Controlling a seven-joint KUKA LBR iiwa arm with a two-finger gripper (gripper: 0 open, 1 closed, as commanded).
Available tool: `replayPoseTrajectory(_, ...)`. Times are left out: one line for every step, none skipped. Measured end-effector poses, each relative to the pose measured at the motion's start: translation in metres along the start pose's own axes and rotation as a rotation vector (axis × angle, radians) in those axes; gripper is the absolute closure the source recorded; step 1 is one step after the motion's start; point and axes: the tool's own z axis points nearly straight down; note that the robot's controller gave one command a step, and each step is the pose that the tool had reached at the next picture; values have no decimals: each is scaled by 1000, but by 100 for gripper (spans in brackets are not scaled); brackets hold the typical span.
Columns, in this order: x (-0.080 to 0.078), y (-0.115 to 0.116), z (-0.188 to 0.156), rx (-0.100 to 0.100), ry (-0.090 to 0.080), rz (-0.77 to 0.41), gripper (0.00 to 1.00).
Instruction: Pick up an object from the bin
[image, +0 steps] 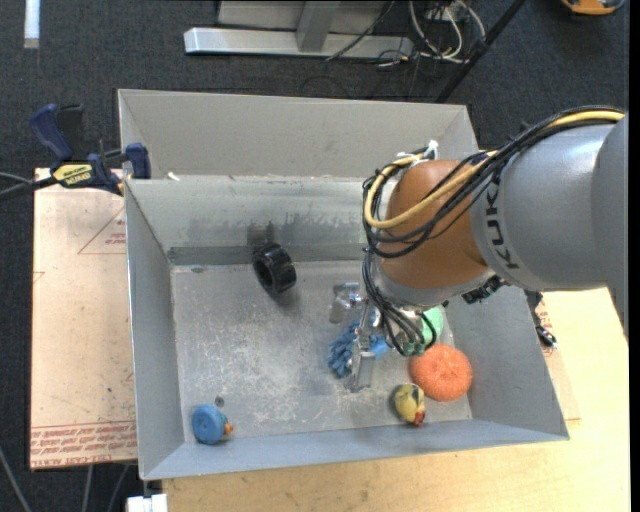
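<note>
Lower left of the frame first: a small blue round thing (208, 424) with a dab of orange on one side is found lying alone in the near left corner of the bin (150, 300), well apart from everything else. Further right and up, a black ring (274, 268) is parked at the foot of the back wall, tipped on its side so the hole is seen.

Around the middle of the floor, a bit right of centre, a blue crumpled thing (341, 355) is seen. The gripper (362, 372) is lowered right down beside it, touching or very nearly touching its right edge. Whether the gripper is open or closed can't be told from this angle, and nothing can be called held. A small shiny metal bit (347, 297) is spotted just above the blue thing; it can't be told if that's loose or part of the robot.

Moving right, a green thing (432, 325) is mostly hidden under the arm. Just below it an orange ball (441, 373) is sat near the front right wall, with a small yellow thing (407, 403) tucked against its lower left. The arm's orange cover (430, 230), wrapped in yellow and black cables, is hung over the right half of the bin.
</note>
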Motion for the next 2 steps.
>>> replayPoseTrajectory(-2,0,-4,0,-7,1,0)
replayPoseTrajectory(-24,-41,49,-1,-1,-28,100)
